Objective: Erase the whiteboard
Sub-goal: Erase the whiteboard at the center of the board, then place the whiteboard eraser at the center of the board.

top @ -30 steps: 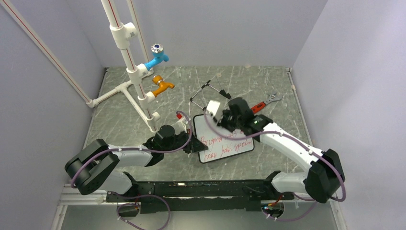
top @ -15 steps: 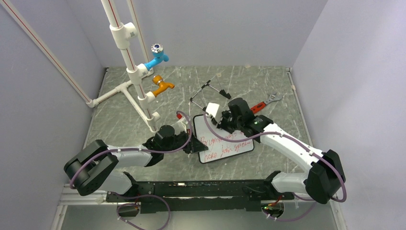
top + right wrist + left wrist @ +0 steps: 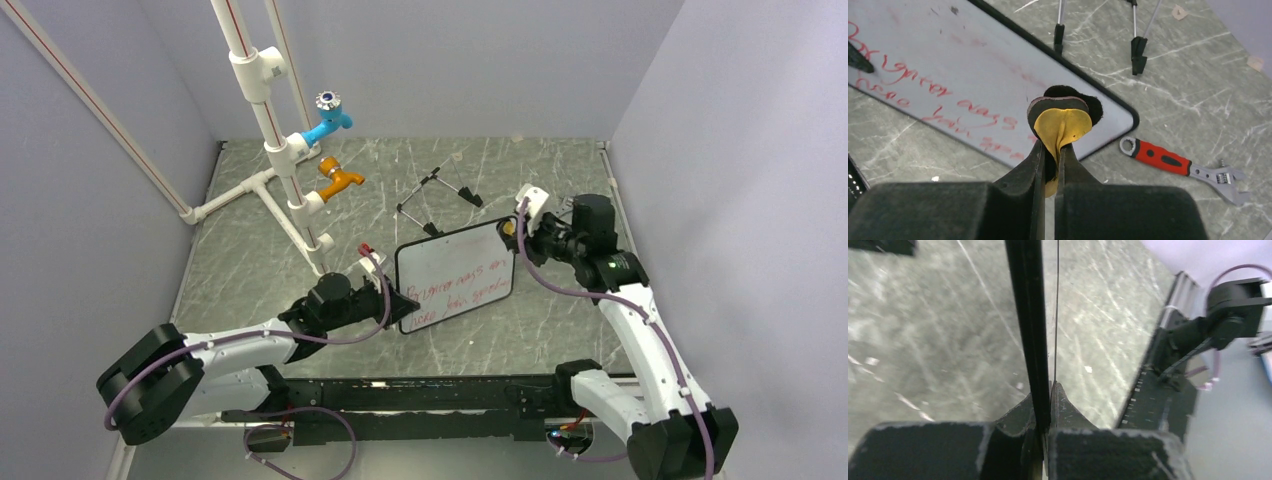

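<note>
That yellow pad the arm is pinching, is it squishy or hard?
Probably squishy: the eraser pad folds where the right end effector pinches it. Likely light too, since that narrow pinch alone carries it.

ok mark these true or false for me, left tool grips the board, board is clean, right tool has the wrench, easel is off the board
1. The left tool is shut on the edge of the whiteboard. True.
2. The whiteboard is wiped clean. False: red writing runs across it.
3. The right tool holds the wrench. False: it is shut on the yellow-black eraser, and the red-handled wrench lies on the table.
4. The wire easel lies on the table, apart from the board. True.
</note>
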You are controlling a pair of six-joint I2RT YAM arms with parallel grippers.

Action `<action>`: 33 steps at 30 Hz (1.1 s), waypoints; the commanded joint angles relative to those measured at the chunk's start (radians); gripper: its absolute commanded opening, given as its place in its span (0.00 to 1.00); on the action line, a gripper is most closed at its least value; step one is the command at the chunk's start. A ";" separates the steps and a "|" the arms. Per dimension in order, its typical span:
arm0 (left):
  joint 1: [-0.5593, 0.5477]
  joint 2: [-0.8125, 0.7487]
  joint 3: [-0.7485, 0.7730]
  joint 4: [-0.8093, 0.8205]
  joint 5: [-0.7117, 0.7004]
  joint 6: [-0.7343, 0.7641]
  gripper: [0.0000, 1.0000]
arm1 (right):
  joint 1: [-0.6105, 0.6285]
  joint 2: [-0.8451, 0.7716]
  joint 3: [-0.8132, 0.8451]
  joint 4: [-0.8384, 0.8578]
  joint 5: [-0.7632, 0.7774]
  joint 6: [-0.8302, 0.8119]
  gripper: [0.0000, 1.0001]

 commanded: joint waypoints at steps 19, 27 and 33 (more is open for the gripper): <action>-0.053 0.368 -0.174 0.565 -0.230 0.465 0.10 | -0.249 0.016 -0.003 -0.033 -0.128 0.081 0.00; -0.065 0.451 -0.199 0.731 -0.248 0.451 0.28 | -0.249 0.025 -0.003 -0.041 -0.138 0.075 0.00; -0.080 0.270 -0.168 0.585 -0.277 0.488 0.31 | -0.249 0.025 -0.005 -0.046 -0.141 0.070 0.00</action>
